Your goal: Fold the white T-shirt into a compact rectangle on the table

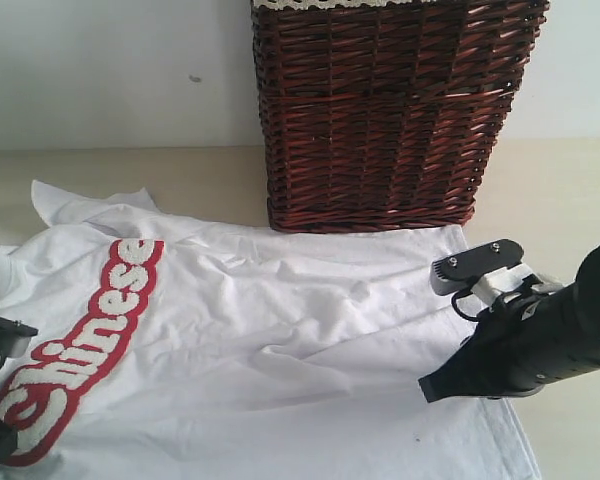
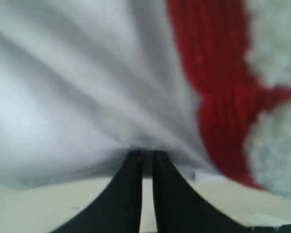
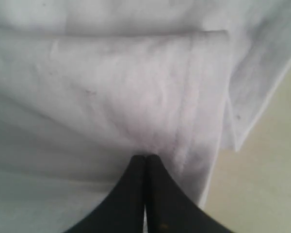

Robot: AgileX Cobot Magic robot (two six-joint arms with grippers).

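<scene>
Sliding looks like the broadest risk. The table (image 1: 560,200) seems smooth, so the white T-shirt (image 1: 280,330), spread wrinkled across it, could skate sideways when one side is pulled. The shirt could also fold crooked if the two pinches rise unevenly, because the slack cloth would bunch between them. The wicker basket (image 1: 380,110) stands against the shirt's far edge, so a fold carried that way might catch the weave. The left hand (image 2: 146,156) is closed on a tuck of cloth beside the lettering (image 1: 80,350). The right hand (image 3: 145,159) is closed at the doubled hem, seemingly on a thin pinch. Either small grip could slip and drop its edge.

The table is flat, pale cream and matte. The shirt is soft, limp white cotton, creased in shallow ridges, with a stitched hem. The basket is a stiff, boxy weave of dark reddish-brown cane. The lettering is fuzzy white, outlined in thick red. Each hand ends in narrow, black, tapered tips.
</scene>
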